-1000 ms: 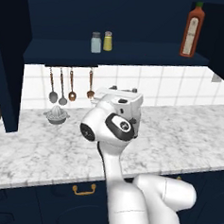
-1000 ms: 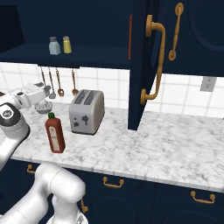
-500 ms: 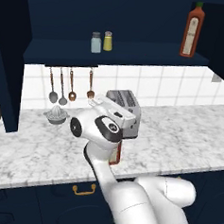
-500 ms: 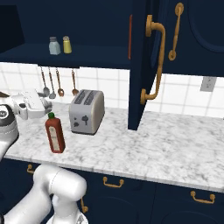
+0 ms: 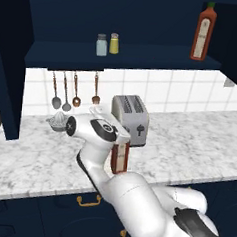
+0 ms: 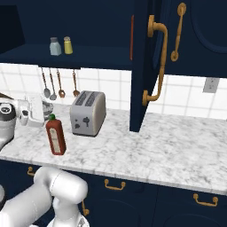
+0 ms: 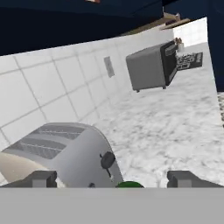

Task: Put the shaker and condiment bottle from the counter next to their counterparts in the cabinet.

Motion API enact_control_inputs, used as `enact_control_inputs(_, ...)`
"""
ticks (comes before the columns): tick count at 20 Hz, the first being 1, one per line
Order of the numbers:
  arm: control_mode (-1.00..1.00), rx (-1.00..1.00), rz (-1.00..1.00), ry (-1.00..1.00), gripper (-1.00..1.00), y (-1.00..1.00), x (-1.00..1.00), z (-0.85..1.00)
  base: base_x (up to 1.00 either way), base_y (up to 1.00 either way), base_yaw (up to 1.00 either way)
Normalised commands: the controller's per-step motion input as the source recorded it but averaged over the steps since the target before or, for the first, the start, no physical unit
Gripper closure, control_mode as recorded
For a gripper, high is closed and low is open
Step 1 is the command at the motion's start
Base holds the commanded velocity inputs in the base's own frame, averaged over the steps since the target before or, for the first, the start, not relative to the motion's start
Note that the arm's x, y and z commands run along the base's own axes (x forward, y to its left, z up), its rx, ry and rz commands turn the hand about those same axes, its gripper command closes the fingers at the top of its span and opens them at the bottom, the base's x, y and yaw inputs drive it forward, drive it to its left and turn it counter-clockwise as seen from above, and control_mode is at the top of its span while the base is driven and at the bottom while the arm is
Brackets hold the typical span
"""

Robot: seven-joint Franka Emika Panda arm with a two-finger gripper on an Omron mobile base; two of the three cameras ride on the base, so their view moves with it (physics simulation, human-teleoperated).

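With the yellow shaker already shelved, the gripper hangs spread wide and empty beside the condiment bottle; descent and closure around its neck appear next.

Our white arm rises from the base, bends sharply at a dark-jointed elbow and reaches forward at a low height. In the right base view the wrist and claw sit at the left edge, pointing roughly sideways. In the hand view the claw has its two small dark fingertips set far apart, at full spread, with nothing gripped between them.
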Motion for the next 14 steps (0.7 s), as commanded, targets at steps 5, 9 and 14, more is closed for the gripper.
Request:
enact_control_inputs(5, -1.0, 0.28, -0.18, 0.01, -1.0, 0.38, 0.24, -0.65, 0.0, 0.0, 0.0)
enact_control_inputs(9, -1.0, 0.0, 0.0, 0.0, -1.0, 0.34, 0.0, -0.22, 0.0, 0.0, 0.0)
enact_control_inputs(14, -1.0, 0.0, -0.04, -0.02, -1.0, 0.17, -0.19, -0.19, 0.0, 0.0, 0.0)
